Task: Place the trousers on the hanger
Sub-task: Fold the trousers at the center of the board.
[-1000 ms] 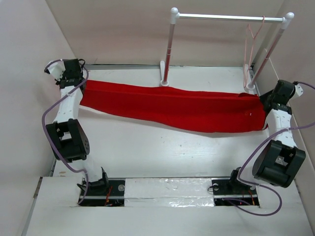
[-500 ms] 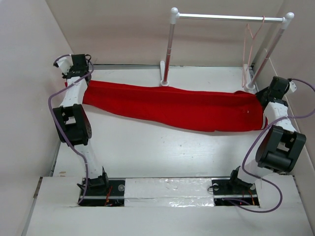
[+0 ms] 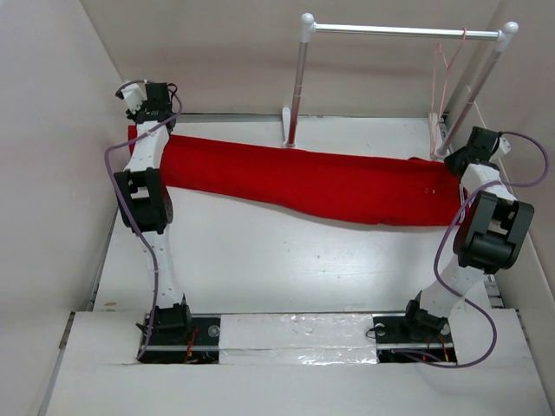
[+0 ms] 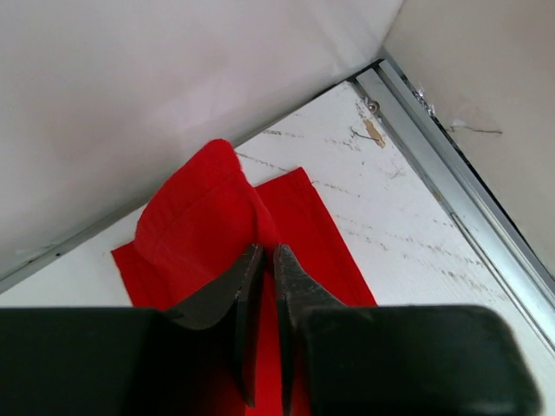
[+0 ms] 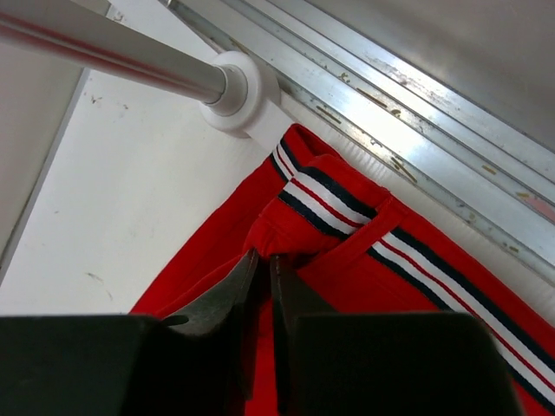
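The red trousers (image 3: 312,184) are stretched across the table between my two arms. My left gripper (image 4: 265,253) is shut on the leg-end cloth (image 4: 199,208) at the far left corner. My right gripper (image 5: 263,258) is shut on the waistband (image 5: 347,204), which has white, dark and red stripe trim, next to the rack's right foot. In the top view the left gripper (image 3: 139,130) and right gripper (image 3: 457,163) sit at the two ends. The pale pink hanger (image 3: 444,74) hangs from the right end of the rack's bar.
The rack (image 3: 399,32) with white posts and a silver bar stands at the back; its left post foot (image 3: 289,139) is just behind the trousers, its right foot (image 5: 247,95) beside the waistband. Walls close in left, right and back. A metal rail (image 4: 451,165) edges the table.
Both arms have moved towards the back wall, carrying the trousers with them. The cloth now lies further back, close to the rack's feet, still stretched.
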Controlling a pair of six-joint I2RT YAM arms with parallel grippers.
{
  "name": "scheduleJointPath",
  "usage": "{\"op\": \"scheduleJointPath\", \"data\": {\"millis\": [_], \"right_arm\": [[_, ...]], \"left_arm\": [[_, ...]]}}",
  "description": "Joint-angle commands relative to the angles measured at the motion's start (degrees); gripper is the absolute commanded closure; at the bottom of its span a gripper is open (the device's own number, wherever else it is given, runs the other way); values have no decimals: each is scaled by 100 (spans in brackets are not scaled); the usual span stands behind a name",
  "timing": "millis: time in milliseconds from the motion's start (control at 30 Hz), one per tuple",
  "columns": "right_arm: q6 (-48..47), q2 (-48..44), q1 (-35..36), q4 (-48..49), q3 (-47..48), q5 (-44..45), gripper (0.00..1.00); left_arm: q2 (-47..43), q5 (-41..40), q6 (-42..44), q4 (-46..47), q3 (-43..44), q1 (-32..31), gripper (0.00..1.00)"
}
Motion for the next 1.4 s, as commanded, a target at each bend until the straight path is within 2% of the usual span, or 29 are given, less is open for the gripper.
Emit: {"op": "scheduleJointPath", "data": {"millis": [0, 33, 67, 100, 133, 167, 233, 367, 433, 500, 533, 633, 667, 767, 833, 933, 1067, 1133, 1233, 1333, 1367], "right_arm": [[-90, 136, -101, 711, 543, 309, 79], [-81, 162, -101, 711, 569, 204, 70], [-98, 189, -101, 720, 604, 142, 44], [-99, 189, -101, 711, 622, 116, 30], [-99, 171, -101, 702, 622, 107, 19], [-99, 136, -101, 720, 587, 81, 4], [-46, -39, -101, 903, 429, 11, 0], [138, -566, -101, 1220, -80, -165, 0], [235, -1012, -101, 1343, -491, -306, 0], [271, -1365, -101, 1545, -870, -464, 5], [271, -1541, -101, 1772, -1072, -586, 7], [279, -2227, 56, 2212, -1890, -999, 25], [349, -2541, 118, 2301, -2266, -1166, 43], [437, -2982, 390, 2644, -2716, -1291, 86], [403, -3308, 505, 2610, -2893, -1422, 97], [288, -3642, 847, 2548, -2972, -1660, 100], [148, -3933, 1384, 2521, -3104, -1703, 100], [77, -4090, 1674, 2513, -3201, -1739, 98], [-63, -4231, 2016, 2391, -3262, -1765, 95], [-204, -4390, 2367, 2355, -3298, -1748, 86], [-239, -4399, 2465, 2346, -3272, -1748, 81]], "left_arm": [[171, -294, 375, 319, 325, 123, 91], [233, -293, 385, 268, 421, 70, 83], [329, -302, 367, 250, 448, 70, 77], [347, -267, 446, 276, 439, 18, 71], [356, -258, 490, 320, 448, 17, 58], [356, -284, 516, 320, 448, 17, 51], [304, -267, 604, 355, 448, -36, 43], [-143, -136, 605, 434, 194, -36, 42], [-346, -74, 543, 434, -68, -36, 42], [-662, 93, 490, 487, -289, -36, 41], [-750, 250, 473, 487, -438, -36, 36], [-857, 514, 499, 233, -379, 114, 33], [-778, 672, 551, 128, -282, 201, 32], [-488, 386, 578, -532, 140, 255, 32], [-557, 269, 569, -481, -122, 202, 35], [-943, 295, 333, -148, -1392, 202, 50], [-1278, 1057, -54, 74, -2239, 377, 54], [-1191, 1401, -203, 91, -2416, 500, 53], [-1041, 1482, -344, -5, -2417, 501, 50], [-918, 1614, -572, 30, -2443, 501, 43], [-883, 1744, -643, 65, -2487, 570, 41]]}}
